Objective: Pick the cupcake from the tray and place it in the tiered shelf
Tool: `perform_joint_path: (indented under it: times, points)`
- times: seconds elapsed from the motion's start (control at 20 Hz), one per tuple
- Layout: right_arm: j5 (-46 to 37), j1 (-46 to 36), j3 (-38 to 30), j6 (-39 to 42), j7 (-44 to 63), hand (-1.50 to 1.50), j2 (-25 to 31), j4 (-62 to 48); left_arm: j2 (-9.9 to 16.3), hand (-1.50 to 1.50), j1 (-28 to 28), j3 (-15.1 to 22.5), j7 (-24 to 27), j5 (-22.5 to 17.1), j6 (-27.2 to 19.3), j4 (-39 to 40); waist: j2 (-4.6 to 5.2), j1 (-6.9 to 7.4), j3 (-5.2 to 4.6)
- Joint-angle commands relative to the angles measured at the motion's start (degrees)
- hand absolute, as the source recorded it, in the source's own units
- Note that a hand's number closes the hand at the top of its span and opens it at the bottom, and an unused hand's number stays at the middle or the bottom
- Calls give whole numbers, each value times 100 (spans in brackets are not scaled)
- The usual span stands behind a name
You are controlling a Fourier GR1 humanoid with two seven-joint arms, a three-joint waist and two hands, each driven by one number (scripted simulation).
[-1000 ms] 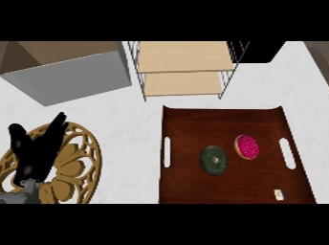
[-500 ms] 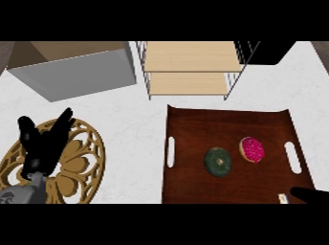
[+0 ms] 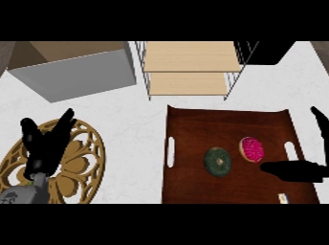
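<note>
Two black hands in view, neither holding anything. Right hand (image 3: 315, 165) spread wide at the right edge of the brown tray (image 3: 195, 124), thumb stretched out level over the tray's right side, tip just beside the pink-topped cupcake (image 3: 251, 149) but apart from it; one straight finger pointing up past the tray's right rim. Cupcake resting on the tray, right of centre, near the right handle slot, with a dark green round squash (image 3: 217, 161) just to its left, not touching. Left hand (image 3: 44, 146) open too, fingers straight and raised, resting above a round golden openwork trivet (image 3: 79, 165) at the lower left of the white worktop (image 3: 136, 119). Tiered shelf (image 3: 190, 69) with pale wooden boards and thin wire frame beyond the tray's far edge. Grey open box (image 3: 82, 74) left of the shelf.
</note>
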State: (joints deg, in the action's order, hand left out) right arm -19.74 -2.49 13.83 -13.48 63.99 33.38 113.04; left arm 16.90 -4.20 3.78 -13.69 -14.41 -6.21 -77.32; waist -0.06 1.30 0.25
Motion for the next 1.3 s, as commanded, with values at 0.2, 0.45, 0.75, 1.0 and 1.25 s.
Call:
perform_joint_path:
  times: [0.2,0.45,0.75,1.0,1.25]
  points:
    - [-181,-591,218,629,1128,-150,-319,-674,-131,0,372,44,-123,48,-46,-145,3,-69,-28]
    - [-1128,-685,692,417,1507,-150,-946,-820,-223,0,27,49,-216,145,-92,15,7,-119,-30]
    - [-1498,-682,543,563,1493,-150,-1288,-1031,-145,0,233,-154,189,95,192,267,5,-141,-32]
    - [-1747,-804,408,500,1126,-150,-1753,-1753,-175,0,535,-105,-137,91,122,-286,2,-74,-25]
    - [-2255,-537,433,431,889,-150,-1958,-2019,-244,0,167,-221,71,146,213,262,12,-141,-28]
